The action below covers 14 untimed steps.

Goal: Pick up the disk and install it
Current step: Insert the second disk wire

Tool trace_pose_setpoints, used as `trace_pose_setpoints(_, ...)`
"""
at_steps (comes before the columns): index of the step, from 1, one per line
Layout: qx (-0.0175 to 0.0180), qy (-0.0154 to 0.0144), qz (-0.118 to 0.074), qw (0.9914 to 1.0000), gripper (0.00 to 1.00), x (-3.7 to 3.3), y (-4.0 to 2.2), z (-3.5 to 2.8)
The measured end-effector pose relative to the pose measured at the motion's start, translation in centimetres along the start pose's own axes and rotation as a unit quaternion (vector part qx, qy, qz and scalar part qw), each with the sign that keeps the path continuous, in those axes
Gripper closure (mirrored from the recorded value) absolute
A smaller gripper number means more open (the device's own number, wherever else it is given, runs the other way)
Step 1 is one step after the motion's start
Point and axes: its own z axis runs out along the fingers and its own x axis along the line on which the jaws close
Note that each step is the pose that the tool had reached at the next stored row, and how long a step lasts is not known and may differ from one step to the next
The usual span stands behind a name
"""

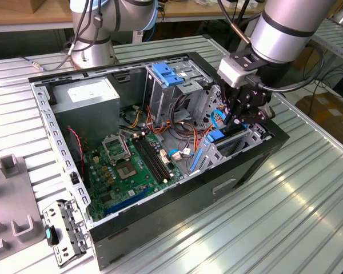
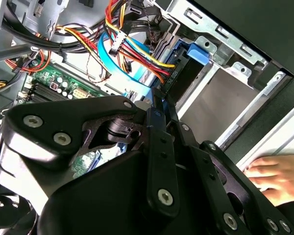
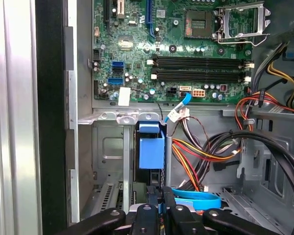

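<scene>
A: Fingers?
B: Drawn narrow, pinching the top edge of the disk.
A: Gripper, arm?
B: Pointing down into the computer case, at its front corner by the drive cage.
A: Disk position?
B: On edge in the cage slot, long axis down into the bay, blue rail outward.
A: Other?
B: A hand beside the case.

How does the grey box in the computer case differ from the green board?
The grey box is a closed block with a white sticker; the green board is thin, covered with small parts. The box stands tall; the board lies flat. Both sit inside the open case.
</scene>
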Motion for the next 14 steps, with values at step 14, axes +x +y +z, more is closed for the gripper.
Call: trace_pose_setpoints(14, 0.0001, -0.0013, 0.0, 1.0, 0.84, 0.02, 0.04, 0.57)
